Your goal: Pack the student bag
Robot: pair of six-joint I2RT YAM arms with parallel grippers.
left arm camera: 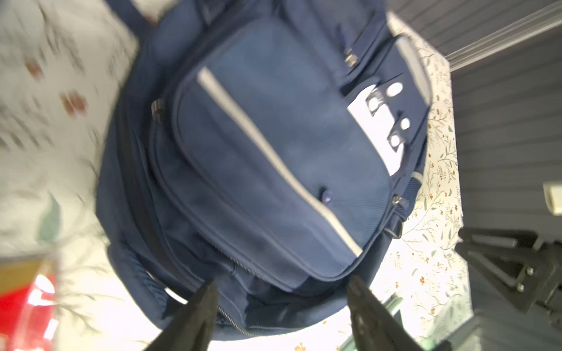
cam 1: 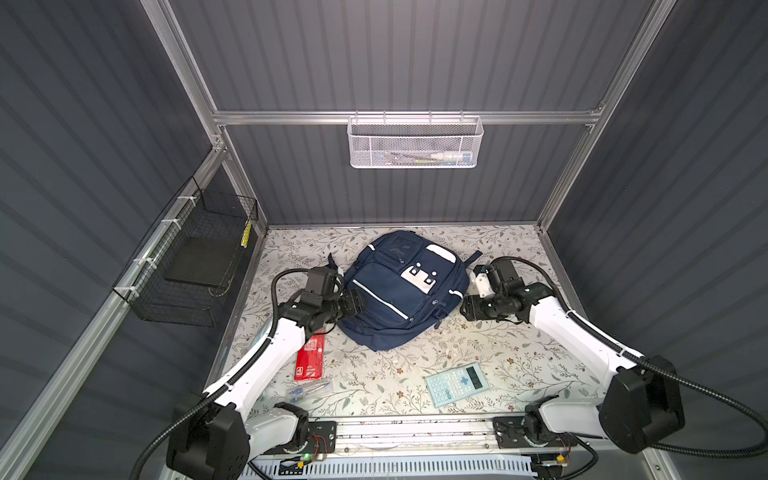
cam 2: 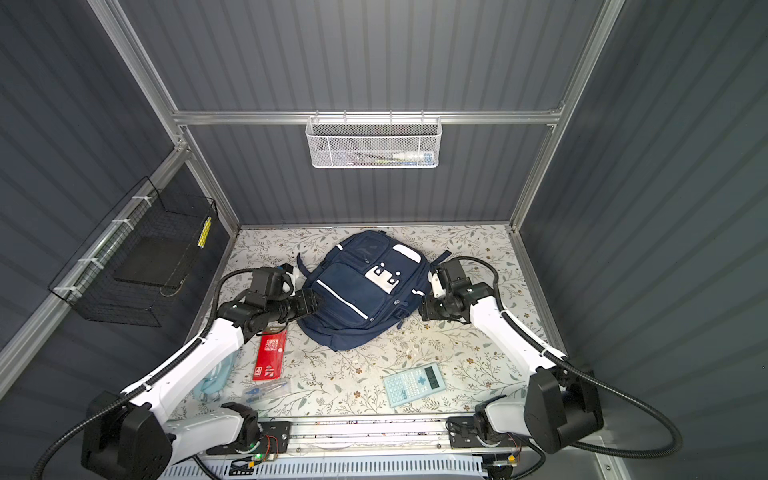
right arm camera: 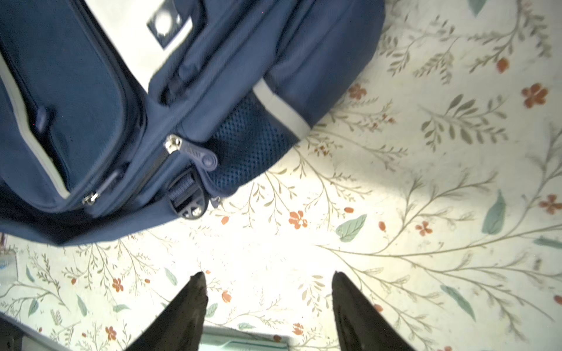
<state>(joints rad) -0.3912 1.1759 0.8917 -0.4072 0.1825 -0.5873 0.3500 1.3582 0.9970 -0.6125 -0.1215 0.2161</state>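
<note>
Two pincers, one blue bag between them

Two arms reach in over the flowery counter (cam 1: 498, 353). The student bag (cam 1: 395, 299) lies flat on it, front side up, right between the left pincer (cam 1: 356, 305) and the right pincer (cam 1: 468, 308). Its white stripe and white patch show on top.

The left pincer sits at the bag's edge. In the left wrist view its two black fingers (left arm camera: 191, 319) stand apart. The bag's blue cloth fills the space in front of them. I cannot tell if the fingers touch the cloth.

The right pincer is just beside the other side of the bag and does not touch it. Its fingers (right arm camera: 179, 313) stand apart too, with only bare counter between them. The bag's mesh side pocket and a zip pull are a little way ahead of it.

Behind the left pincer, close by its arm, lies a red pack (cam 1: 309, 357). A bit further back is a clear case (cam 1: 305, 390) with pens in it. Behind the right pincer, well apart from it, lies a light blue calculator (cam 1: 454, 383). A white basket (cam 1: 415, 143) hangs on the back wall, far ahead of both pincers.
</note>
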